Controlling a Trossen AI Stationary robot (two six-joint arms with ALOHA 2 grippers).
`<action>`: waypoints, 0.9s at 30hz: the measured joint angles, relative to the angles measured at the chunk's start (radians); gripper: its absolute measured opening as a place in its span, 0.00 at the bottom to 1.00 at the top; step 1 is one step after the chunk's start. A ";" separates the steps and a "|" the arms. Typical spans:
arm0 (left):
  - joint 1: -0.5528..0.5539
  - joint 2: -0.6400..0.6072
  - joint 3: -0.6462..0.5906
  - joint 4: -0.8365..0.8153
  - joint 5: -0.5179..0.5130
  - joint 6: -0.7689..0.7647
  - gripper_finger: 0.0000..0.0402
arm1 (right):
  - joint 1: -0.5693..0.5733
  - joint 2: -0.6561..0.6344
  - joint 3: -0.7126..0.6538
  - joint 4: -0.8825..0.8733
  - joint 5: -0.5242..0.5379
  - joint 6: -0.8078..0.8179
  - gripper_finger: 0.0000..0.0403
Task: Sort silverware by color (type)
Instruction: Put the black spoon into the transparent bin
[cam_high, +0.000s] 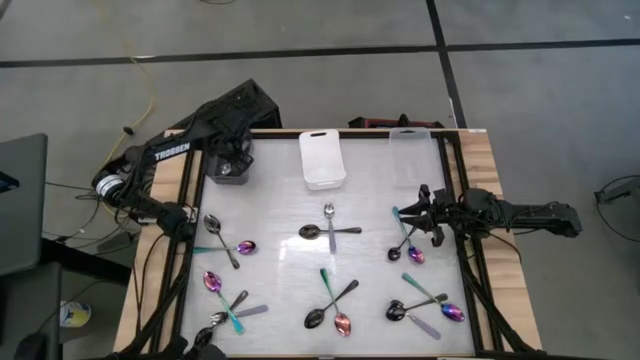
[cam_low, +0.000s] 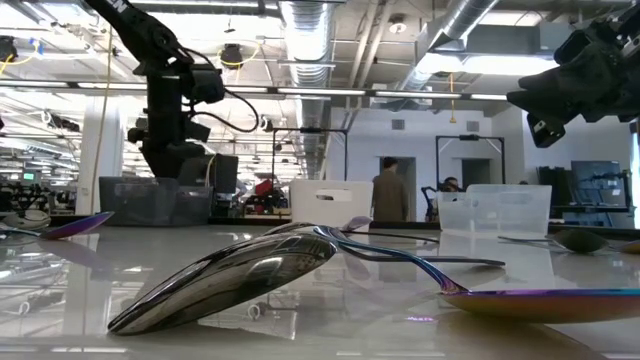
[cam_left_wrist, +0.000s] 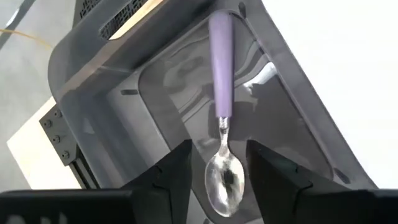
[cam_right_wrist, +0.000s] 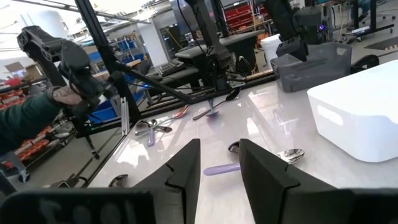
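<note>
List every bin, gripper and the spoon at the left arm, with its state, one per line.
Grey bin: holds one spoon.
Silver spoon with lilac handle: lying in the grey bin, released.
White bin: upright, nothing seen inside.
Clear bin: upright, contents unclear.
Left gripper: jaws open above the grey bin.
Right gripper: jaws open, holding nothing.

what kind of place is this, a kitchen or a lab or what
Likely a robotics lab or workshop, not a kitchen: exposed ceiling ducts, metal-framed benches beyond the table, and a person standing in the open hall.
</note>
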 joint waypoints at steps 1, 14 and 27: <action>0.000 -0.012 0.000 -0.001 0.010 0.000 0.35 | 0.000 0.000 0.000 0.000 0.000 0.000 0.33; -0.234 -0.289 -0.095 0.164 0.185 -0.052 0.35 | 0.043 0.167 0.025 0.083 0.023 0.075 0.33; -0.680 -0.409 -0.523 1.024 0.462 0.096 0.35 | 0.086 0.790 0.357 0.156 0.116 -0.017 0.33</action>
